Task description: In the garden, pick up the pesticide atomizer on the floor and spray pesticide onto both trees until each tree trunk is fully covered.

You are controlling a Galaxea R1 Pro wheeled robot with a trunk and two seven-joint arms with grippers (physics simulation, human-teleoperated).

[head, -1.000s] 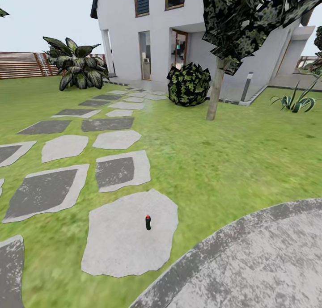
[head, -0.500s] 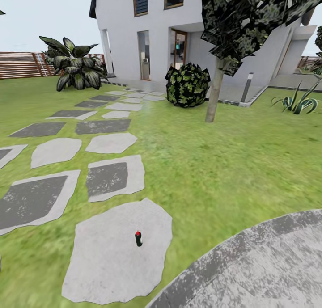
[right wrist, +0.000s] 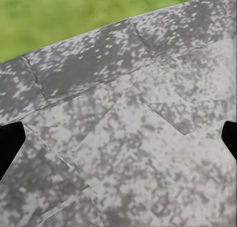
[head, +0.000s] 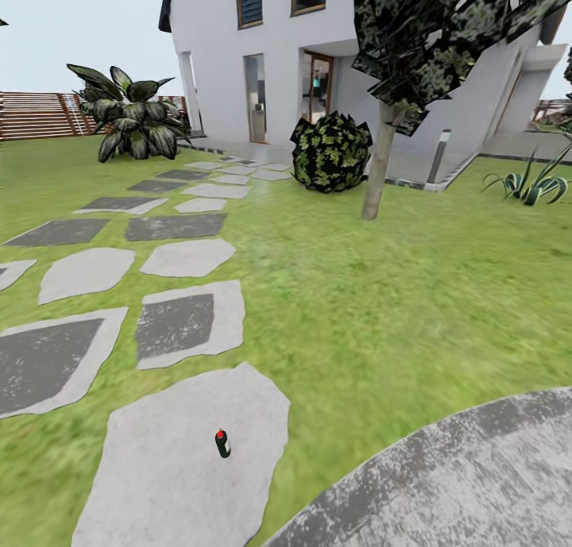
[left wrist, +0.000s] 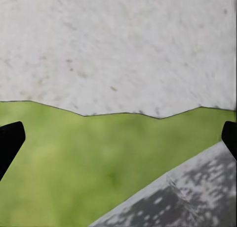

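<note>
Camera has moved forward with little turn since the earlier frames, so the near slabs slide down-left in the head view; nothing in the garden itself has shifted. Pesticide atomizer (head: 222, 443) stands upright on the nearest pale stone slab (head: 143, 483), near that slab's middle, just beside the paved circle (head: 445, 483). One tree trunk (head: 376, 166) rises well beyond the slab, right of the round bush (head: 330, 152), in front of the white house (head: 222, 47).

Left gripper (left wrist: 118, 138): dark fingertips spread wide at the frame edges, nothing between them, slab edge and grass below. Right gripper (right wrist: 118, 140): same, wide apart and empty, over the paved circle.

Step in hand: approach drive, no reach begun. Next move likely calls for closing in on the slab, lowering an arm, and bracketing the small bottle without tipping it.
</note>
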